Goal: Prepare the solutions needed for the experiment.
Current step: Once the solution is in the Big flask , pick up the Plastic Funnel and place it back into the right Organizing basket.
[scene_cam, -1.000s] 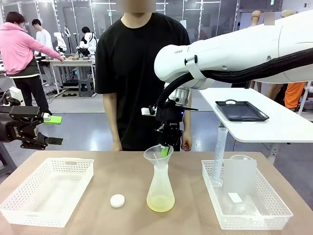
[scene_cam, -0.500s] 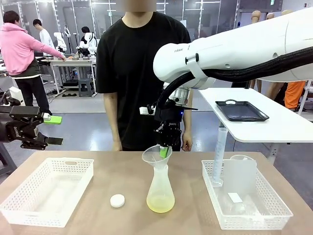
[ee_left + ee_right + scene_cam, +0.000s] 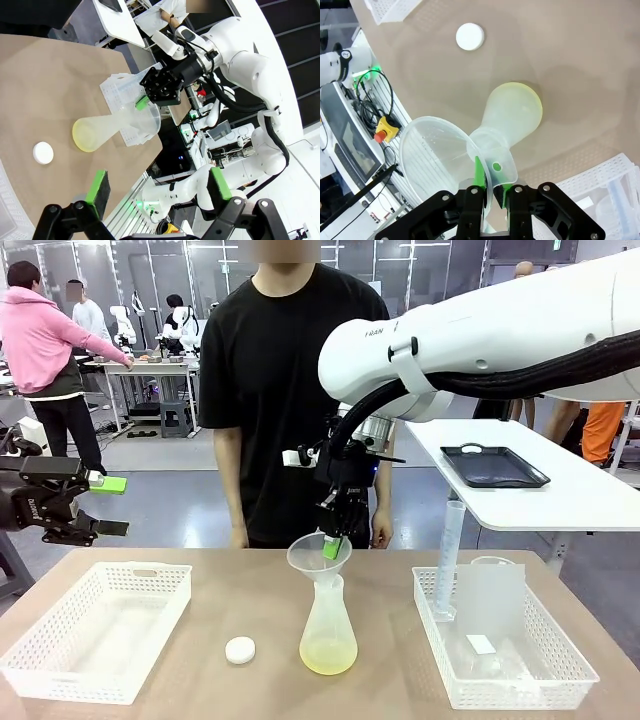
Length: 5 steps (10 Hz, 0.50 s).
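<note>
The left gripper point(image 3: 108, 506) hangs off the table's left edge, jaws wide apart and empty, clear of the work. Near the table's front edge, the translucent whitish plastic conical flask point(image 3: 328, 615) holds the solutions point(image 3: 328, 655), a shallow pale yellow-green layer. The right gripper point(image 3: 336, 545) is clamped on the rim of the translucent plastic funnel point(image 3: 312, 558), tilted at the flask mouth, apparently for filling.

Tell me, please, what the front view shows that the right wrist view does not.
Front view, not the right wrist view: the person in a black shirt and the black tray on the side table. Right wrist view, not the front: a yellow box with a red button, beside cables. Both: the flask with the yellow-green solution, the white cap, and the right gripper, fingers shut on the funnel rim.
</note>
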Each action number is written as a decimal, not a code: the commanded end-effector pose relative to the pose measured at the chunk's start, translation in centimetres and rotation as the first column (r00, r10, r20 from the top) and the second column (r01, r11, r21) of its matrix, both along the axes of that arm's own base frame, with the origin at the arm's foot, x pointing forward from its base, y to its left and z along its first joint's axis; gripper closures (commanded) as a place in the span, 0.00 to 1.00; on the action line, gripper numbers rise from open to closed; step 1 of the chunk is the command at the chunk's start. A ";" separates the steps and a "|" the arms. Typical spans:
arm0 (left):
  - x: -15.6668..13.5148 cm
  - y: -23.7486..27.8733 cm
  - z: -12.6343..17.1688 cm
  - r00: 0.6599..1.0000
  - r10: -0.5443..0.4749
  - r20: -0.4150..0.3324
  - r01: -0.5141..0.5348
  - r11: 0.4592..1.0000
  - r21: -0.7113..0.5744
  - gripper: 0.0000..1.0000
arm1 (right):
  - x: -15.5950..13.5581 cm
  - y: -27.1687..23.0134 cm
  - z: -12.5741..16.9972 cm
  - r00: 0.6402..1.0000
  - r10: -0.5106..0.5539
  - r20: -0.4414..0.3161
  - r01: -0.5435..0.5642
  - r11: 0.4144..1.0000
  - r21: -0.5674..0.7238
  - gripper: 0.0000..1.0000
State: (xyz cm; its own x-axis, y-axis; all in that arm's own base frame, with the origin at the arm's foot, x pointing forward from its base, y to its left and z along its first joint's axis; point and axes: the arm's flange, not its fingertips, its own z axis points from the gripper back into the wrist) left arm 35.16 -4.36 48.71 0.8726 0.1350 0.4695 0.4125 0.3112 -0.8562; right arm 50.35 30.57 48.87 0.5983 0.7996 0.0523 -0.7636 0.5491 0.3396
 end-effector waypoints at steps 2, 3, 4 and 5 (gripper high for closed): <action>0.1 -0.2 0.0 1.000 -0.002 0.024 0.002 1.000 -0.024 0.00 | -1.9 -1.4 -0.3 0.997 0.033 0.070 -0.037 0.998 0.060 1.00; 0.1 -0.2 0.0 1.000 -0.002 0.024 0.002 1.000 -0.024 0.00 | -2.2 -1.6 -0.2 0.995 0.043 0.086 -0.050 0.995 0.083 1.00; 0.1 -0.2 0.0 1.000 -0.002 0.024 0.002 1.000 -0.024 0.00 | -2.4 -1.9 0.1 0.993 0.046 0.107 -0.057 0.993 0.104 1.00; 0.1 -0.2 0.0 1.000 -0.002 0.024 0.002 1.000 -0.024 0.00 | -2.7 -2.1 0.6 0.991 0.054 0.120 -0.071 0.988 0.137 1.00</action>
